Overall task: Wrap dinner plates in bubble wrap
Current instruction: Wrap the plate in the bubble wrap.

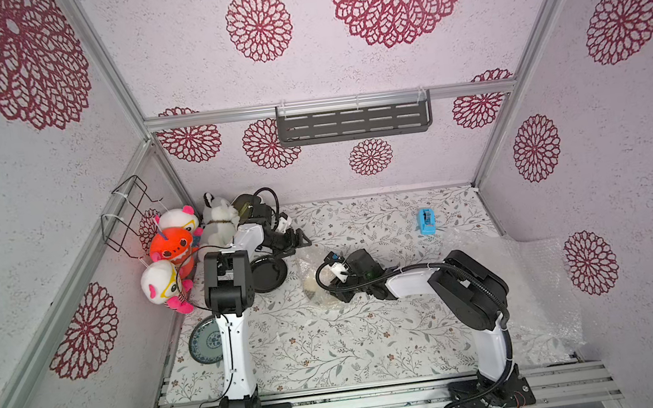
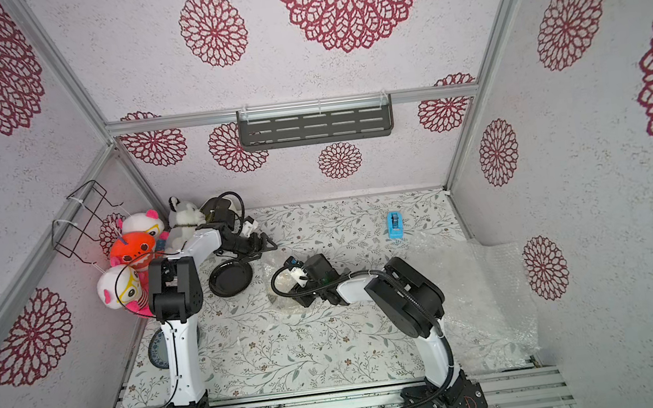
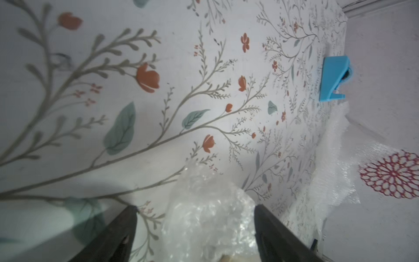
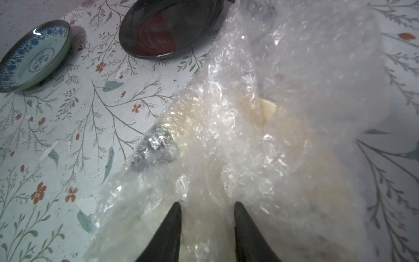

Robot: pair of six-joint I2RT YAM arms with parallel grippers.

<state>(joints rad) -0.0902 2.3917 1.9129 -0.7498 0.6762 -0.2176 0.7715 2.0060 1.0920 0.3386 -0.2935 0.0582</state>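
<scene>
The cream dinner plate (image 4: 267, 108) lies mid-table under a crinkled sheet of bubble wrap (image 4: 260, 74), its rim showing in a top view (image 1: 312, 292). My right gripper (image 4: 207, 203) is part open around the bunched wrap over that plate. Just behind the bundle, my left gripper (image 3: 196, 206) stands open, with a loose end of the wrap (image 3: 204, 222) lying between its fingers (image 3: 122, 233) but not pinched. A glossy black plate (image 1: 270, 274) sits bare beside the bundle. The teal plate (image 1: 205, 340) rests by the left arm, partly hidden by it.
A stack of spare bubble wrap sheets (image 1: 535, 286) covers the table's right side. A blue tape dispenser (image 1: 427, 222) stands at the back right. Plush toys (image 1: 171, 248) and a wire basket (image 1: 125, 215) crowd the back left corner. A dark shelf (image 1: 353, 123) hangs on the back wall.
</scene>
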